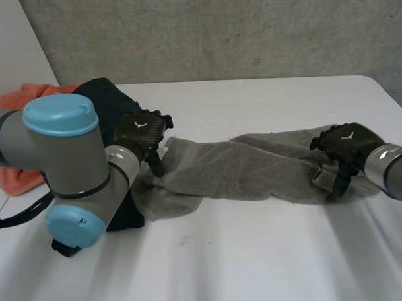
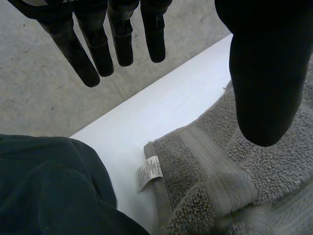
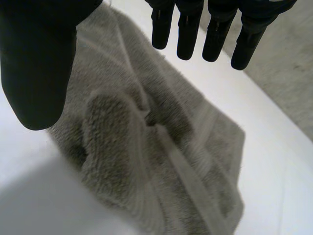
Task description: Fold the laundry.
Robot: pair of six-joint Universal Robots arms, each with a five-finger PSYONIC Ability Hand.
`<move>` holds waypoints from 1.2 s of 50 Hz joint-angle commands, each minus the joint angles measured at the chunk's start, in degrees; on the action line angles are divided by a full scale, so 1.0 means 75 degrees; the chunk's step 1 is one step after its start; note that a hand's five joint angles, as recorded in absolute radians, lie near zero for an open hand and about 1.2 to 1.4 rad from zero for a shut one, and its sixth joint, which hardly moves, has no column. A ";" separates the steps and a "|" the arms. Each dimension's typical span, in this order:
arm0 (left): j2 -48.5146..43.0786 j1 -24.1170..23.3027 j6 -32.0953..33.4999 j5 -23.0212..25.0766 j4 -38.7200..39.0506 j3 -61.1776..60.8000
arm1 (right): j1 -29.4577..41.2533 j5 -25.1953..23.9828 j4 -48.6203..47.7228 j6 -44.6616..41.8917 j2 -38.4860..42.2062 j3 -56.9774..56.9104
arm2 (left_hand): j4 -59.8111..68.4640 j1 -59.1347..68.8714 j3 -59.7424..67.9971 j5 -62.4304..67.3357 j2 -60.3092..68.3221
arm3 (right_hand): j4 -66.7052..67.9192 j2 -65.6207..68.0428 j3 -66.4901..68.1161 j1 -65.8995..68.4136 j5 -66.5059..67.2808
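Surface [image 1: 257, 254]: white, carries all items.

Towel [image 1: 254, 168]: grey terry, lying in a long rumpled strip across the middle of the surface. One short end is just beside the dark garment [image 1: 107, 101]; the other is bunched under the right hand. Judged soft and limp, light, with a grippy pile, not fragile. It will sag and drag rather than hold shape.

Orange cloth [image 1: 21, 97]: behind the dark garment, at the surface's far left edge.

Left hand [image 1: 142, 131]: over the towel's near-garment end, fingers straight, thumb spread wide, holding nothing.

Right hand [image 1: 343, 144]: over the opposite end, fingers likewise straight and apart from the thumb, empty.

Label [image 2: 149, 172]: small white tag on the hem at the left hand's corner.

Suggested hold: pinch the flat woven hem at each end's corner, where the cloth is firmest.
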 commanded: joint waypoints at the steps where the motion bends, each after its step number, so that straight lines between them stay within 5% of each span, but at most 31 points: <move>1: -0.0400 0.0061 -0.0186 0.0018 -0.0198 0.0591 | 0.0179 0.0861 -0.0507 -0.0149 0.1223 -0.0474 | -0.0224 -0.0355 -0.0271 -0.0105 -0.0211 | 0.1403 0.1325 0.1444 0.1271 0.1594; 3: -0.0435 0.0084 -0.0186 0.0041 -0.0198 0.0685 | 0.0179 0.1050 -0.0648 -0.0232 0.1365 -0.0533 | -0.0336 -0.0468 -0.0384 -0.0218 -0.0324 | 0.3060 0.2983 0.3101 0.2928 0.3252; 6: -0.0564 0.0120 -0.0139 0.0158 -0.0175 0.0861 | 0.0203 0.1308 -0.0988 -0.0454 0.1412 -0.0580 | -0.0404 -0.0535 -0.0451 -0.0285 -0.0391 | 0.8243 0.8165 0.8284 0.8111 0.8434; 11: -0.0985 0.0108 -0.0092 0.0509 -0.0210 0.1480 | 0.0343 0.1098 -0.1528 -0.0431 0.0723 -0.0370 | -0.0852 -0.0984 -0.0900 -0.0734 -0.0840 | 0.8254 0.8176 0.8295 0.8122 0.8445; 18: -0.1921 -0.0021 0.0025 0.0779 -0.0443 0.2861 | 0.0788 -0.0014 -0.1470 0.0376 -0.1176 -0.0521 | -0.1239 -0.1371 -0.1287 -0.1121 -0.1227 | 0.8254 0.8176 0.8295 0.8122 0.8445; 27: -0.3164 -0.0360 0.0037 0.1177 -0.1030 0.4445 | 0.0555 -0.1888 -0.1164 0.3677 -0.3448 -0.1201 | -0.1239 -0.1371 -0.1287 -0.1121 -0.1227 | 0.8254 0.8176 0.8295 0.8122 0.8445; 33: -0.3517 -0.0747 -0.0022 0.1354 -0.1112 0.4810 | 0.0239 -0.2301 -0.1656 0.5286 -0.4177 -0.1330 | -0.1239 -0.1371 -0.1287 -0.1121 -0.1227 | 0.8254 0.8176 0.8295 0.8122 0.8445; 34: -0.3564 -0.0794 -0.0033 0.1366 -0.1101 0.4845 | 0.0157 -0.2289 -0.1750 0.5450 -0.4212 -0.1319 | -0.0903 -0.1035 -0.0951 -0.0785 -0.0891 | 0.8254 0.8176 0.8295 0.8122 0.8445; 38: -0.3623 -0.0923 0.0037 0.1062 -0.0972 0.5079 | -0.0441 -0.2219 -0.1985 0.5710 -0.4108 -0.1284 | 0.8076 0.7945 0.8029 0.8195 0.8089 | 0.8254 0.8176 0.8295 0.8122 0.8445; 42: -0.3273 -0.0643 0.0340 -0.0761 -0.0552 0.5279 | -0.0676 -0.2079 -0.1880 0.5406 -0.3266 -0.1424 | 0.8094 0.7962 0.8046 0.8212 0.8106 | 0.8254 0.8176 0.8295 0.8122 0.8445; 44: -0.3108 -0.0514 0.0633 -0.1071 -0.0282 0.5326 | -0.0735 -0.1938 -0.1740 0.4915 -0.2645 -0.1658 | 0.8094 0.7962 0.8046 0.8212 0.8106 | 0.8254 0.8176 0.8295 0.8122 0.8445; 53: -0.1691 -0.0150 0.1162 -0.0544 0.2799 0.5197 | -0.0537 0.0074 -0.2135 0.3670 -0.0301 -0.3823 | 0.8094 0.7962 0.8046 0.8212 0.8106 | 0.8254 0.8176 0.8295 0.8122 0.8445; 60: -0.0719 -0.0185 0.1116 -0.0872 0.4674 0.4181 | -0.0407 0.0980 -0.3951 0.3986 -0.0029 -0.4190 | 0.8094 0.7962 0.8046 0.8212 0.8106 | 0.8254 0.8176 0.8295 0.8122 0.8445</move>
